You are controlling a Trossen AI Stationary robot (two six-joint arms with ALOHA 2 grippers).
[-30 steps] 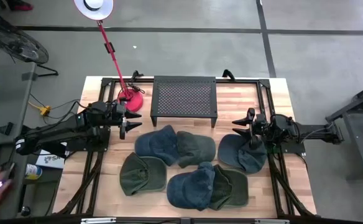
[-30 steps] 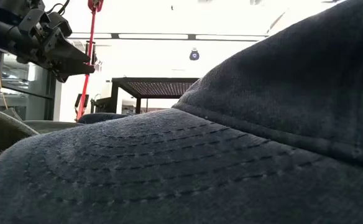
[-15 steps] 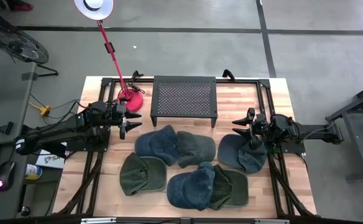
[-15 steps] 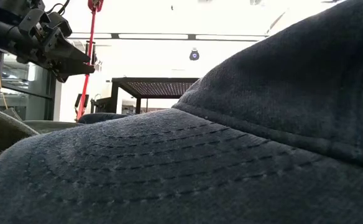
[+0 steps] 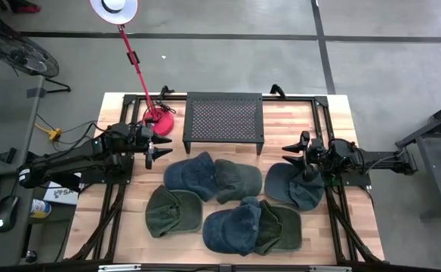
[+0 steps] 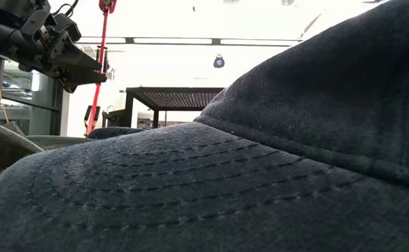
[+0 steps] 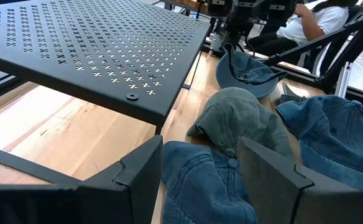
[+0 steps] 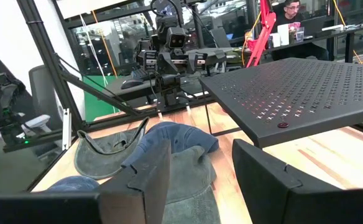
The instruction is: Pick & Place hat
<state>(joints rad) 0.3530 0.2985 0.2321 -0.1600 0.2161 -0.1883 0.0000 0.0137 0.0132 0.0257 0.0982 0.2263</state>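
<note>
A: Start at the left claw. What is it doing?

B: It hangs left of centre in the high view, jaws spread and empty, pointing at the soft blue denim cap just beside it. Its own camera looks between the two dark fingers straight at that cap's crown.

A: And the right claw?

B: Right of centre, jaws also apart, holding nothing. It sits above the edge of the dark grey-blue cap lying at the right of the pile.

A: So where are the hats overall?

B: Seven or so, bunched in the lower middle of the pale wooden tabletop: blue ones, olive-green cloth caps among them, several overlapping. Behind them, in the upper middle, stands the black perforated metal rack, likely the place for them.

A: How will a cap handle?

B: Light and floppy, I judge. The crown will fold under a pinch, so it won't slip, but it will sag and may drag a neighbour lying on it.

A: Where to grab?

B: The brim is the stiffest part; pinching its edge, or a fold of the crown near the top button, looks safest. The denim cap nearest the left claw overlaps a faded green cap, so lift it slowly.
</note>
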